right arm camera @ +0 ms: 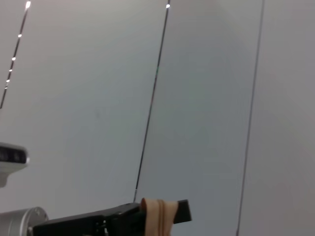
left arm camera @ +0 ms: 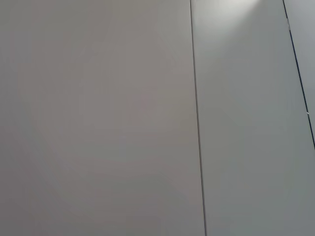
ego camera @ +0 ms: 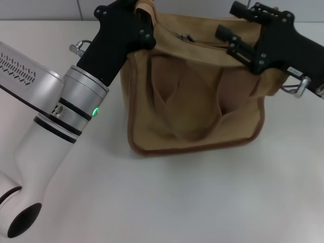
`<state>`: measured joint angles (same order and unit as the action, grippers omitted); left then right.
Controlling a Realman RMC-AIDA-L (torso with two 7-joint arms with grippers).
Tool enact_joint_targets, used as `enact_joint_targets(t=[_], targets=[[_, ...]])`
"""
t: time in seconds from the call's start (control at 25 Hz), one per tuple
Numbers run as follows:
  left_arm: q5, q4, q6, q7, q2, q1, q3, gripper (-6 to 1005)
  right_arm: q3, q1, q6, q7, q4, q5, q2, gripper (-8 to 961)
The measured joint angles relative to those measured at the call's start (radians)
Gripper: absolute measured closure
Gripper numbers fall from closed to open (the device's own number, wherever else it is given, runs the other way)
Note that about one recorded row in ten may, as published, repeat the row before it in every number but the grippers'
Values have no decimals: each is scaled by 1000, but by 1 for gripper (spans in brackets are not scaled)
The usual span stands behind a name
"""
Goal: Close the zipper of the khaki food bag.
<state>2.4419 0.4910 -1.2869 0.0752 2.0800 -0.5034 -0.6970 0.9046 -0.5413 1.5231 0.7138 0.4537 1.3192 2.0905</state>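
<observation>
The khaki food bag [ego camera: 197, 96] stands upright on the white table in the head view, its front pocket facing me. The zipper [ego camera: 205, 43] runs across the top panel, with its silver slider [ego camera: 184, 36] near the left end. At the bag's top left corner, my left gripper [ego camera: 139, 12] is shut on a fabric handle [ego camera: 145, 6]. The right wrist view shows the same handle strap [right arm camera: 157, 216] wrapped over a black finger [right arm camera: 179, 211]. My right gripper [ego camera: 227, 19] hovers open over the top right of the bag, its lower finger lying close along the zipper line.
The white table [ego camera: 177, 202] stretches in front of the bag and to both sides. My left forearm [ego camera: 61, 116] crosses the table's left part. Both wrist views look at a pale panelled wall [left arm camera: 98, 118] behind the table.
</observation>
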Motion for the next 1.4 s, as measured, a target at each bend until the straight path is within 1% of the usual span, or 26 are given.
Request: enact_joint_targets(t=[0.08,0.28,0.76,1.04,1.2,1.4], targets=[[0,0,0,0,0,0,1,954,5,-15,-1,-31,-22,-2,0,459],[0,1,0,0,0,-2,1,953,7,-25,-24,-68,-41,-2,0,460],[0,1,11,0,0,-7,2,951,24,-63,-79,-96,-67,-3,2,460],[-3,2,20,0,0,-9,0,950,63,-77,-124,-102,-66,-2,2,460],[-4,1,22,0,0,-11,0,950,75,-85,-155,-149,-69,-5,2,460],[-6,2,23,0,0,-12,-3,949,80,-101,-173,-190,-89,-50,2,460]])
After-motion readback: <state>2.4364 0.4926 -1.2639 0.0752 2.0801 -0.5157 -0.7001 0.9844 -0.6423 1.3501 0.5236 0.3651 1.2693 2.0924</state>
